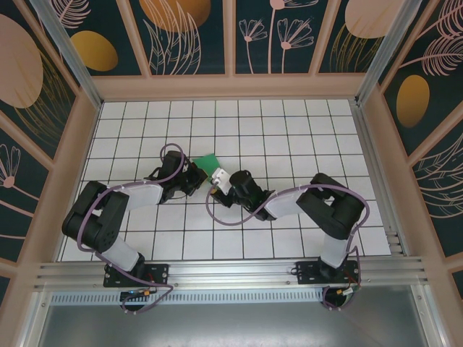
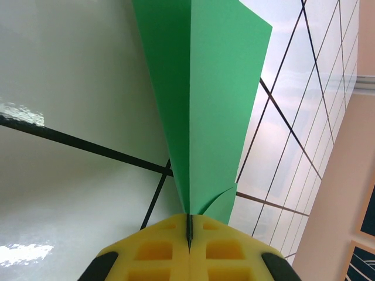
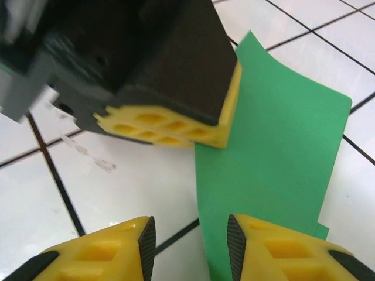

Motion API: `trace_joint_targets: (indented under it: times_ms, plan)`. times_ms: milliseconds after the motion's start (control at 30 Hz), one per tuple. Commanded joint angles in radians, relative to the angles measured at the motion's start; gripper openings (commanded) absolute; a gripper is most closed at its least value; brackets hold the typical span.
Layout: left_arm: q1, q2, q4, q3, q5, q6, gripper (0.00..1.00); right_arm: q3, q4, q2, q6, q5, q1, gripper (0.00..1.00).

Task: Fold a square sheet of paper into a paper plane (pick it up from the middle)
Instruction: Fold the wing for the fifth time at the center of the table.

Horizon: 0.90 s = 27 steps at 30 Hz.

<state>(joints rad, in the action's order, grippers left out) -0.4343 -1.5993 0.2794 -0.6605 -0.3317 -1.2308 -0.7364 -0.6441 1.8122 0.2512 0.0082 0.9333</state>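
- Found paper (image 1: 210,162) at mid-table (image 1: 289,130), just beyond both claw heads and well apart from every wall.
- Noted left claw (image 2: 188,227) clamped on the narrow near end of the paper (image 2: 205,88); pads pressed together, green sheet emerging from the seam.
- Recorded one sharp crease running away from that grip along the sheet, plus a small folded flap just right of the pads.
- Noted right claw (image 3: 190,234) with jaws well apart, gripping nothing, low over the table (image 3: 146,175).
- Placed the left edge of the paper (image 3: 275,152) in the gap between its fingers, with the right finger (image 3: 275,249) over the green; cannot tell whether touching.
- Saw the far edge of the sheet curling slightly up off the table.
- Logged the black body and yellow pads of the left claw (image 3: 176,132) across the right wrist view, meeting the paper's left edge and covering the part behind.
- From above, logged left claw (image 1: 201,176) and right claw (image 1: 215,175) nose to nose, just beside each other, hiding the near part of the sheet.
- Noted purple cables (image 1: 235,221) looping off both arms near the claws, not lying on the paper.
- Around the work: white table with dark grid lines, metal rail (image 1: 231,271) along the near edge, wood-framed walls (image 1: 231,87) with flower panels.
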Motion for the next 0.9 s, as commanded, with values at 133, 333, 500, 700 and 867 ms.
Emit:
trace_joint_targets:
  times_ms: [133, 333, 500, 700, 867]
  plan:
    - [-0.005, 0.028, -0.040, -0.024, -0.004, 0.019, 0.00, -0.015, -0.126, 0.083, 0.127, 0.065, 0.012, 0.35]
    - [-0.006, 0.026, -0.055, -0.027, -0.002, 0.021, 0.00, -0.024, -0.211, 0.119, 0.188, 0.111, 0.012, 0.33]
    - [-0.005, 0.024, -0.065, -0.028, -0.001, 0.026, 0.00, -0.016, -0.271, 0.125, 0.222, 0.138, 0.012, 0.32]
    - [-0.006, 0.024, -0.074, -0.033, -0.003, 0.029, 0.00, -0.027, -0.257, 0.146, 0.227, 0.105, 0.007, 0.18]
    - [-0.004, 0.033, -0.087, -0.041, 0.008, 0.041, 0.00, -0.035, -0.212, 0.129, 0.198, 0.055, 0.001, 0.04]
